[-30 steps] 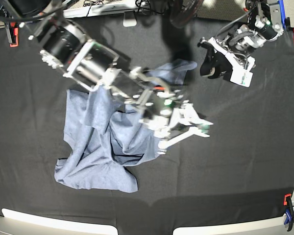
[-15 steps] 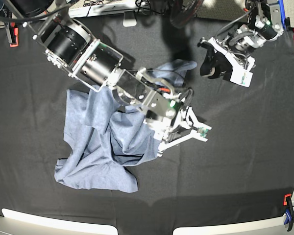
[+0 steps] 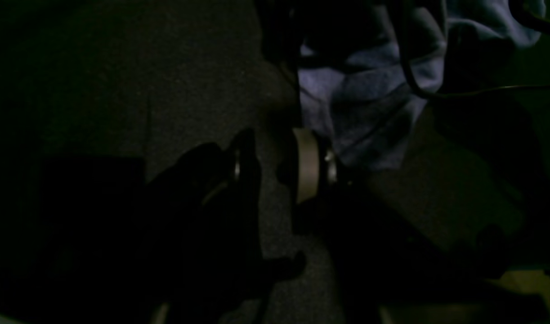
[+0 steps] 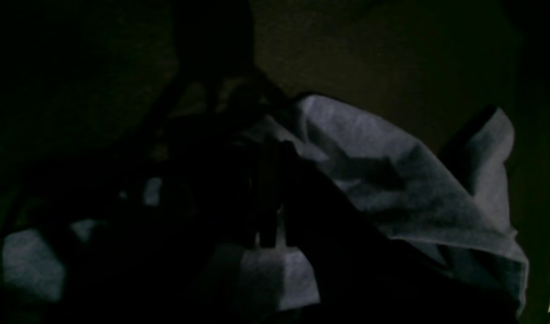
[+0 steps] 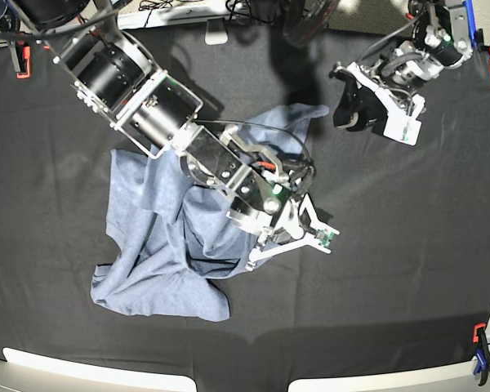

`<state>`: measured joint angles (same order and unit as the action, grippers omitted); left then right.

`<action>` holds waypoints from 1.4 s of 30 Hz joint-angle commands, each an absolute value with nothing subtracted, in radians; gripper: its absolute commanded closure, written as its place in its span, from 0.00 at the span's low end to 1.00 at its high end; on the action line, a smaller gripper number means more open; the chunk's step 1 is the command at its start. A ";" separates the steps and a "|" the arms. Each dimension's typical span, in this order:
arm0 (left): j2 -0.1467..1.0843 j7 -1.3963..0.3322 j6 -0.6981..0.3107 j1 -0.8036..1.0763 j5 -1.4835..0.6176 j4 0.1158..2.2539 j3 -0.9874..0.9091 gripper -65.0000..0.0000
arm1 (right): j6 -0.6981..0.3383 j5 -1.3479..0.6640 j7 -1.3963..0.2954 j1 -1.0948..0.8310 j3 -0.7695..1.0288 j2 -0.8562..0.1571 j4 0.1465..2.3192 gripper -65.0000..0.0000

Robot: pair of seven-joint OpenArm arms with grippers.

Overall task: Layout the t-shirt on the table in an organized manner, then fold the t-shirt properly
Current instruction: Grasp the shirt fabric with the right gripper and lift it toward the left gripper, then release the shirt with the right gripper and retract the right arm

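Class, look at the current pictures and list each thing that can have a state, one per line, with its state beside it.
t-shirt: crumpled and bunched, not laid flat, not folded.
table: covered in black cloth, shirt lying on it.
right gripper: down at the shirt's edge, shut; whether it pinches fabric is not clear.
left gripper: raised near the far corner, away from the shirt, holding nothing; jaws partly apart.

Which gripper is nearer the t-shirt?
Right. The right gripper is at the t-shirt's edge on the table; the left gripper hovers apart, beyond its far corner.
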<state>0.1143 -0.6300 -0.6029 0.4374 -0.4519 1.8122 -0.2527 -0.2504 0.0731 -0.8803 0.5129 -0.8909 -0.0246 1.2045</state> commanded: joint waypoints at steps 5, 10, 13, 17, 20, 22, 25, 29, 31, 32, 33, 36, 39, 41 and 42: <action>0.120 -0.639 -0.698 0.452 -0.556 1.828 -0.254 0.80 | -0.246 0.192 -0.897 0.551 -0.883 -0.017 1.303 1.00; 0.120 -0.663 -0.698 0.460 -0.603 1.828 -0.254 0.80 | -0.252 0.176 -1.041 0.548 -0.883 -0.017 1.505 1.00; 0.120 -0.667 -0.698 0.460 -0.603 1.828 -0.254 0.80 | -0.308 0.184 -1.063 0.520 -0.883 -0.043 1.611 1.00; 0.120 -0.666 -0.698 0.460 -0.584 1.828 -0.254 0.80 | -0.308 0.184 -1.063 0.427 -0.883 -0.117 1.754 1.00; 0.120 -0.665 -0.698 0.460 -0.574 1.828 -0.254 0.80 | -0.307 0.185 -1.063 0.334 -0.883 -0.187 1.874 1.00; 0.120 -0.665 -0.698 0.459 -0.574 1.828 -0.254 0.80 | -0.307 0.196 -1.063 0.262 -0.881 -0.236 1.963 1.00; 0.120 -0.665 -0.698 0.460 -0.574 1.828 -0.254 0.80 | -0.307 0.208 -1.063 0.133 -0.853 -0.303 2.099 1.00; 0.120 -0.665 -0.698 0.460 -0.574 1.828 -0.254 0.80 | -0.307 0.193 -1.063 -0.053 -0.791 -0.383 2.276 1.00; 0.120 -0.665 -0.698 0.460 -0.574 1.827 -0.254 0.80 | -0.308 0.135 -1.063 -0.143 -0.762 -0.414 2.356 1.00; 0.120 -0.665 -0.698 0.460 -0.574 1.828 -0.254 0.80 | -0.310 0.099 -1.063 -0.187 -0.751 -0.427 2.356 1.00; 0.120 -0.665 -0.698 0.459 -0.574 1.828 -0.254 0.80 | -0.314 0.080 -1.058 -0.226 -0.741 -0.435 2.356 1.00; 0.120 -0.664 -0.698 0.460 -0.575 1.827 -0.254 0.80 | -0.356 0.023 -1.070 -0.311 -0.739 -0.444 2.356 1.00; 0.120 -0.660 -0.698 0.460 -0.577 1.828 -0.254 0.80 | -0.398 -0.030 -1.068 -0.363 -0.739 -0.443 2.356 1.00; 0.120 -0.658 -0.698 0.460 -0.577 1.827 -0.254 0.80 | -0.445 -0.095 -1.071 -0.386 -0.739 -0.443 2.356 1.00; 0.120 -0.657 -0.698 0.460 -0.577 1.827 -0.254 0.80 | -0.472 -0.134 -1.074 -0.396 -0.739 -0.443 2.356 1.00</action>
<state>0.1165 -0.6815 -0.6888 0.4595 -0.5533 1.8122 -0.2543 -0.4255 -0.0322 -1.0836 -0.3740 -0.7231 -0.4408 2.3363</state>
